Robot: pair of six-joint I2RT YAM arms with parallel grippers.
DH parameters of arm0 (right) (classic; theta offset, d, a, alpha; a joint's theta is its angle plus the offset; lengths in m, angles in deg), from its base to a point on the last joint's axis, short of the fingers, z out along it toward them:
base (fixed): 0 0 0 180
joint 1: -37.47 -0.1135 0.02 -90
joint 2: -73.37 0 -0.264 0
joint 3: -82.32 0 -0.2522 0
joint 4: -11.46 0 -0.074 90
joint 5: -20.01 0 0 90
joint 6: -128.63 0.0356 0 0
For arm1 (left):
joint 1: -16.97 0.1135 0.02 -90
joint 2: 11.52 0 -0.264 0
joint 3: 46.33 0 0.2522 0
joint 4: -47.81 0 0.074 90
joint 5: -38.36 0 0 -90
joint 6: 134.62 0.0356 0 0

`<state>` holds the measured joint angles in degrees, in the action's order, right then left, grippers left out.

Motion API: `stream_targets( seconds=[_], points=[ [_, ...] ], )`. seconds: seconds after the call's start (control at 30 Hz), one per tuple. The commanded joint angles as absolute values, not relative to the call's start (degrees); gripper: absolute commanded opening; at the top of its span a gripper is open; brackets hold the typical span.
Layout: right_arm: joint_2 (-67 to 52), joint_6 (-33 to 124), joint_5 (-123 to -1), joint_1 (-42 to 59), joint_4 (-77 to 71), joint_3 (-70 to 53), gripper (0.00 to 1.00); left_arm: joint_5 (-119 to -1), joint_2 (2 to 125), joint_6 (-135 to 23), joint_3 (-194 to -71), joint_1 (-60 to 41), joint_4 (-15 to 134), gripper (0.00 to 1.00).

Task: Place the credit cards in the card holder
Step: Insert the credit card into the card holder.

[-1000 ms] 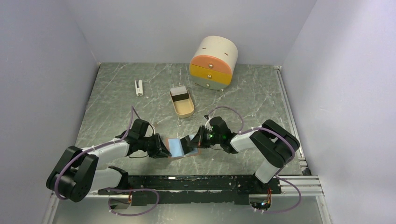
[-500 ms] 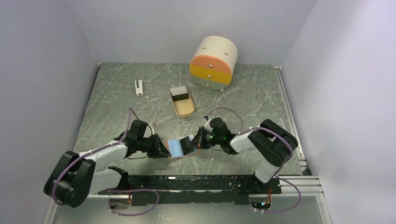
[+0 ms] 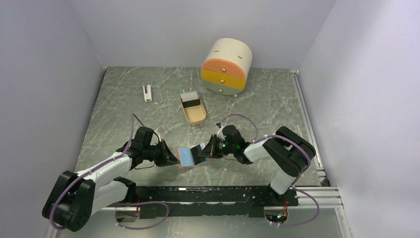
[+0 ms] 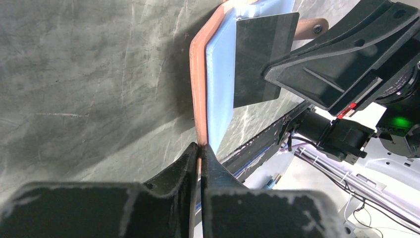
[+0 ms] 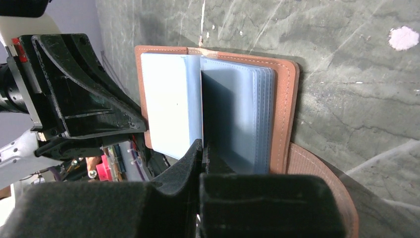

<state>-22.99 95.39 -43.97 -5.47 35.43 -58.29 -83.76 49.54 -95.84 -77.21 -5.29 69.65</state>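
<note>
- 1 card holder [image 5: 282, 114]
- 1 dark card [image 4: 265, 54], the only one I can count for sure
- 2 grippers: left gripper [image 4: 199, 148] and right gripper [image 5: 203, 148]
- 1 oval tray [image 3: 197, 122]
- 1 round drawer cabinet [image 3: 226, 67]
- 1 small white block [image 3: 147, 92]

**A robot test cell in a lab**

Plain pale walls [image 3: 49, 74] close in a green marbled bench [image 3: 124, 99] on three sides. Two black-and-white robot arms, left [image 3: 106, 166] and right [image 3: 277, 148], are bolted to a black rail [image 3: 208, 194] at its near edge, with purple cables [image 3: 141, 218] looping off them. A metal track [image 3: 307, 124] runs down the right edge. A small drawer chest [image 3: 227, 67], a beige tray [image 3: 194, 114] and a white block [image 3: 147, 92] stand well apart, like props.
</note>
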Motion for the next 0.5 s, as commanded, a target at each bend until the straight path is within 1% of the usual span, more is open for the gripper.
stream_targets(
  seconds=[0.0, 0.2, 0.47],
  points=[
    [-23.4, 95.6, -43.6, -5.7, 36.7, -58.3, 0.00, -83.9, 50.0, -96.4, -76.2, -4.7, 68.6, 0.09],
    [-23.9, 97.8, -42.2, -5.8, 41.8, -59.2, 0.00, -83.2, 53.9, -95.5, -76.2, -4.7, 68.0, 0.09],
    [-26.1, 97.3, -41.7, -5.8, 43.1, -59.0, 0.00, -83.4, 56.2, -95.6, -76.5, -4.7, 65.9, 0.09]
  ],
)
